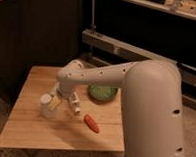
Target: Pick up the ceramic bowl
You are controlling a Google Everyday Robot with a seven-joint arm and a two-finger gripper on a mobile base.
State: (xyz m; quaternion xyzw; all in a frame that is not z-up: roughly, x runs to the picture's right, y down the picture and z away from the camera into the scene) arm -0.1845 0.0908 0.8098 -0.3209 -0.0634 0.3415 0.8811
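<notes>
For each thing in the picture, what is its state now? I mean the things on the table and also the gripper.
green bowl: upright on the table, not held, its far edge hidden by the arm.
white cup: upright on the table, close beside the gripper.
orange object: lying flat on the table, apart from the others.
gripper: low over the table, between the white cup and the green bowl.

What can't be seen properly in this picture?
Camera view:
Ceramic bowl: partly hidden behind the arm.
Pincer, low over the table beside the white cup: whether they touch is unclear.
Orange object: too small to identify.
Arm's base: cut off by the bottom edge.
</notes>
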